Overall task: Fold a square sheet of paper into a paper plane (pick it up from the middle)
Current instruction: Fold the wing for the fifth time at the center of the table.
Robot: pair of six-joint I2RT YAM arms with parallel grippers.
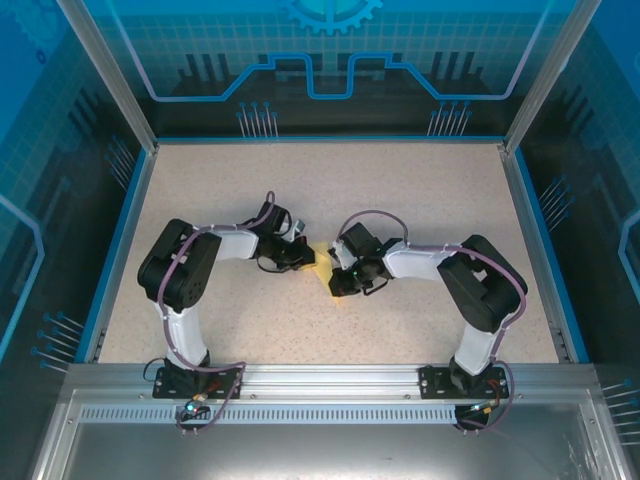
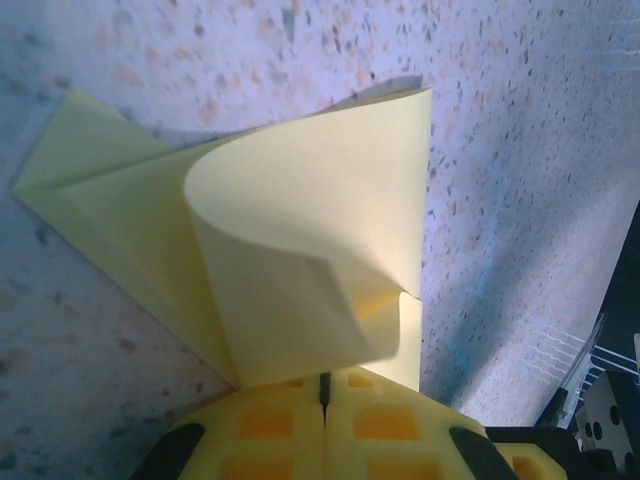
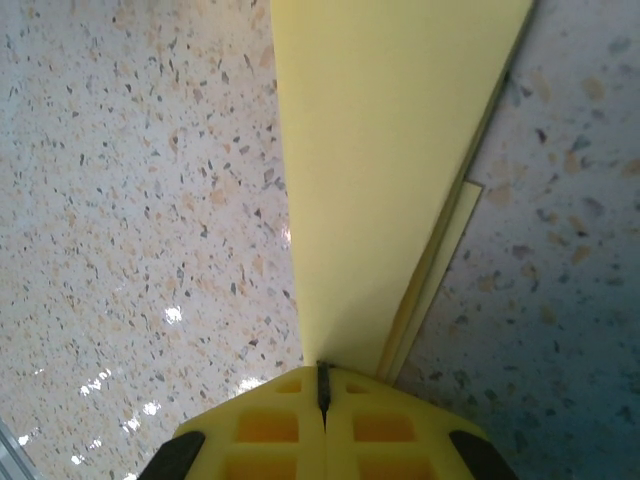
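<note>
The pale-yellow sheet of paper point(image 1: 324, 259) lies partly folded at the middle of the table, between my two grippers. In the left wrist view the paper point(image 2: 300, 220) shows a pointed folded corner lying flat at the left and a flap curling up toward the camera. My left gripper point(image 2: 323, 385) is shut, its yellow fingertips pinching the lower edge of that flap. In the right wrist view a smooth raised fold of the paper point(image 3: 380, 150) runs straight into my right gripper point(image 3: 322, 372), which is shut on it. From above, the left gripper point(image 1: 308, 257) and the right gripper point(image 1: 334, 283) nearly touch.
The speckled table point(image 1: 400, 190) is ringed by a blue rim point(image 1: 320, 139), with metal frame posts at the back corners. Both arm bases are bolted to the near rail point(image 1: 320, 378). Bare tabletop stretches on all sides of the paper.
</note>
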